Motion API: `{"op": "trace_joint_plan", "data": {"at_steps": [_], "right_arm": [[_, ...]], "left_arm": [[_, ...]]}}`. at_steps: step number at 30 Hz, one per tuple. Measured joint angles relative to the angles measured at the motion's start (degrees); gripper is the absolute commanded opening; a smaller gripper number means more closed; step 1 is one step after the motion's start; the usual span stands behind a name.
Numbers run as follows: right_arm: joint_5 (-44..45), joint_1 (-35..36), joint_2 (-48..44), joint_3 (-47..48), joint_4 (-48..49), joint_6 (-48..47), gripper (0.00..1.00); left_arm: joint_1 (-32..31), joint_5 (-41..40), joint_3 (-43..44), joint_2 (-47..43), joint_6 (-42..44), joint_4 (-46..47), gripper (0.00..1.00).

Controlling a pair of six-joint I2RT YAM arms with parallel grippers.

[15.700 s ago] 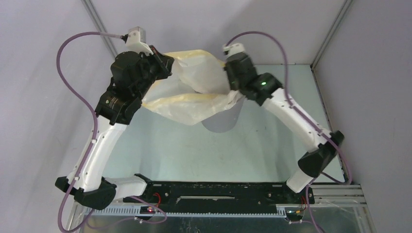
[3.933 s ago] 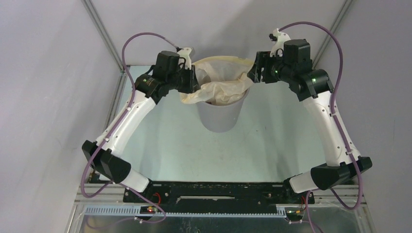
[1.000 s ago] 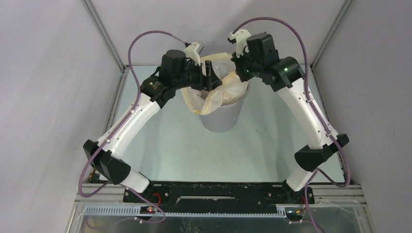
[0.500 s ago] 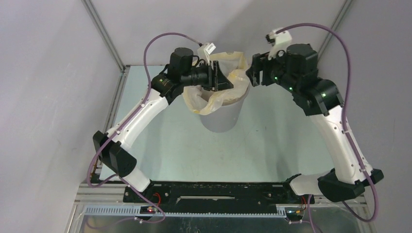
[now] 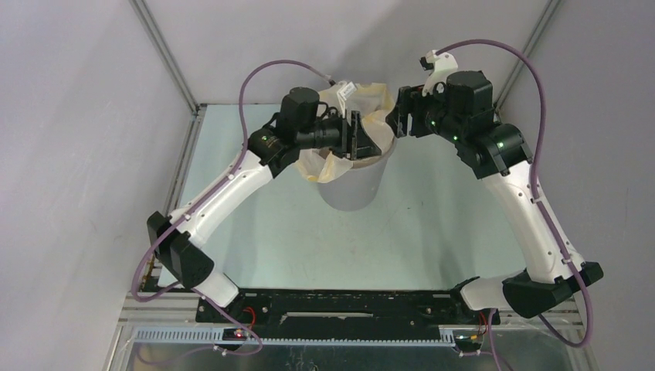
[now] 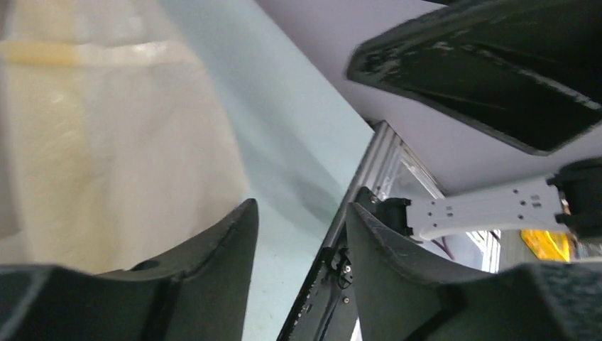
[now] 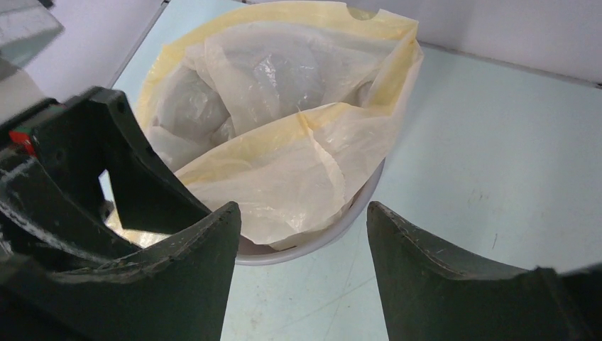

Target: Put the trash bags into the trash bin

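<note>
The grey trash bin (image 5: 351, 192) stands at the back middle of the table. The pale yellow trash bag (image 5: 327, 165) lies crumpled in its mouth, with its edge draped over the left rim. From the right wrist I see the bag (image 7: 284, 121) filling the bin, and the bin's rim (image 7: 339, 229) below it. My left gripper (image 5: 358, 137) reaches over the bin's mouth and is open, with only table between its fingers (image 6: 213, 256); the bag (image 6: 106, 142) is on its left. My right gripper (image 5: 397, 116) hovers open just right of the bin, holding nothing (image 7: 304, 207).
Grey walls and metal frame posts (image 5: 166, 50) close in the table at the back and sides. The left gripper's fingers (image 7: 121, 170) fill the left side of the right wrist view. The right gripper's finger (image 6: 490, 71) looms near the top of the left wrist view.
My right gripper has opened, let go of the bag and drawn back to the right of the bin. My left arm has pushed further right across the bin's mouth.
</note>
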Motion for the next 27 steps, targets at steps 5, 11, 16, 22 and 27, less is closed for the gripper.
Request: {"op": "trace_joint_plan", "data": {"at_steps": [5,11,16,22,27], "right_arm": [[-0.04,-0.26,-0.15,-1.18,1.07,0.61,0.69],[0.00,-0.48,-0.42,-2.32,1.66,0.81,0.69],[-0.02,-0.81,-0.52,-2.56,1.88,0.83,0.69],[-0.02,-0.90,-0.59,-2.78,2.10,0.81,0.69],[-0.04,-1.18,-0.66,-3.34,2.19,0.79,0.69]], "left_arm": [[1.70,-13.18,1.25,-2.43,2.67,-6.54,0.73],[4.68,-24.09,3.13,-3.06,5.16,-11.08,0.79],[6.34,-24.13,2.16,-3.06,5.03,-11.41,0.80],[8.26,-12.90,1.20,-1.38,2.45,-8.41,0.73],[8.22,-2.73,0.02,1.44,-1.09,-3.23,0.70]]}}
